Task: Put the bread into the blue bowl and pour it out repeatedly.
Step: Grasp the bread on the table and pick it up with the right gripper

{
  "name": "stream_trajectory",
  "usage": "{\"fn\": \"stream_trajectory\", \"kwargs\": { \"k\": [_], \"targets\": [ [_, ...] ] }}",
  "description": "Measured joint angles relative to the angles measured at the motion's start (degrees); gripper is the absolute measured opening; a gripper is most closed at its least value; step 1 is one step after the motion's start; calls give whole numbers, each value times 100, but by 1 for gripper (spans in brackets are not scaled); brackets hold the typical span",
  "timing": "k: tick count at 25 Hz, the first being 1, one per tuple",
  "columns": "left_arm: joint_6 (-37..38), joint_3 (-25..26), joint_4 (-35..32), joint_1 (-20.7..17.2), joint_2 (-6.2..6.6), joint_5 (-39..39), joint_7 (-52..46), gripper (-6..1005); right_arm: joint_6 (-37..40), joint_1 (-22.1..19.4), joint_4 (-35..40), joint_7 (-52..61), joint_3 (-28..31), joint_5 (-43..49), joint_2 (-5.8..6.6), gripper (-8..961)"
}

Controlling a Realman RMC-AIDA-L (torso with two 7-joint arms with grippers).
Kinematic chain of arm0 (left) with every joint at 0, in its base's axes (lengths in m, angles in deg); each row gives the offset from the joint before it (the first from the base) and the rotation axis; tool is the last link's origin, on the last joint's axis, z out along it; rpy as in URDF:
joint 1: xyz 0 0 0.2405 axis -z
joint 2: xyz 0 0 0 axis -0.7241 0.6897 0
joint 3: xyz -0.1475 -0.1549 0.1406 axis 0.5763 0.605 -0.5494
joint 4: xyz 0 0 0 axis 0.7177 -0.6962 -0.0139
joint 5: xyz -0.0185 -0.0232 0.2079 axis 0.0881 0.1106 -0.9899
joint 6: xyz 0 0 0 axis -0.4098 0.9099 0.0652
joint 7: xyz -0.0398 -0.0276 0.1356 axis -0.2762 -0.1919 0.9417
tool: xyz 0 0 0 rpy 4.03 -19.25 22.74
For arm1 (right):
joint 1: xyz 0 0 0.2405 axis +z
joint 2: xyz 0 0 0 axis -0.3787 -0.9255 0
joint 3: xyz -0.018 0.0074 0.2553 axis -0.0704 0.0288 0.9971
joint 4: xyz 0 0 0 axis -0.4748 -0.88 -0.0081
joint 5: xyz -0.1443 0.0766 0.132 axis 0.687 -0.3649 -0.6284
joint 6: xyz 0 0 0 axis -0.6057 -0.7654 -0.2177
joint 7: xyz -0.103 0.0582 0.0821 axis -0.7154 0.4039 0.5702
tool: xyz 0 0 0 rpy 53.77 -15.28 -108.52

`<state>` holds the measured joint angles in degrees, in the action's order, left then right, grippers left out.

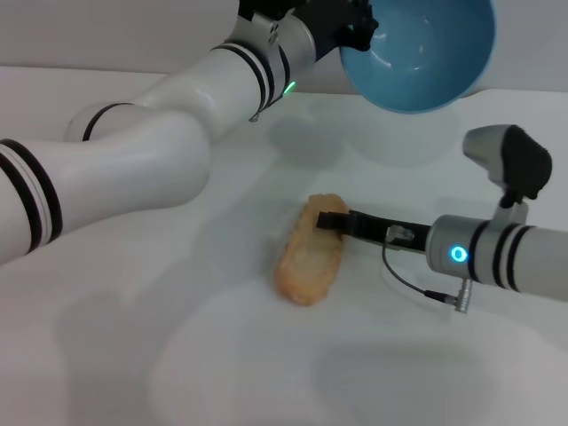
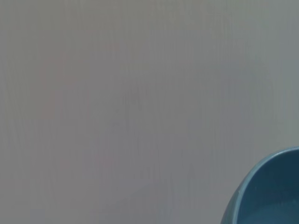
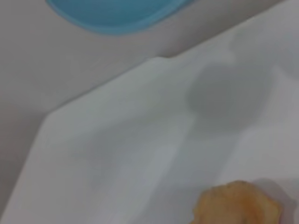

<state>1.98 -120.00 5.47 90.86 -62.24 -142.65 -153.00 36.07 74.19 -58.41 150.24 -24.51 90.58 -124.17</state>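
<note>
The left arm is stretched from the near left up across the head view to the far upper middle, its wrist raised high, and the left claw (image 1: 362, 34) is clamped on the rim of the blue bowl (image 1: 426, 53), which is held in the air and tilted on its side. The right arm is extended in low from the right, and the right claw (image 1: 330, 222) is set at the upper end of the bread (image 1: 309, 253); whether its fingers are closed cannot be told.

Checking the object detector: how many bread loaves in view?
1. The bread lies on the white table, with the right gripper at its far end. None visible in the raised blue bowl.
</note>
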Motion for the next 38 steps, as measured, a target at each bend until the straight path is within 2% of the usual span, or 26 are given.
{"fn": "stream_trajectory", "kwargs": {
  "k": [6, 11, 13, 20, 38],
  "targets": [
    [0, -48, 17, 0, 4, 0, 0, -1, -99, 143, -109, 307, 40, 106, 6, 408],
    [0, -48, 21, 1, 7, -1, 0, -1, 103, 30, 22, 777, 69, 350, 40, 637],
    [0, -48, 23, 1, 7, -1, 0, -1, 563, -186, 214, 919, 59, 373, 59, 635],
    [0, -58, 11, 0, -1, -1, 0, -1, 1366, -682, 721, 970, 74, 333, 73, 627],
    [16, -56, 23, 1, -5, -1, 0, -2, 1428, -807, 888, 1852, -86, 773, 96, 599]
  ]
}}
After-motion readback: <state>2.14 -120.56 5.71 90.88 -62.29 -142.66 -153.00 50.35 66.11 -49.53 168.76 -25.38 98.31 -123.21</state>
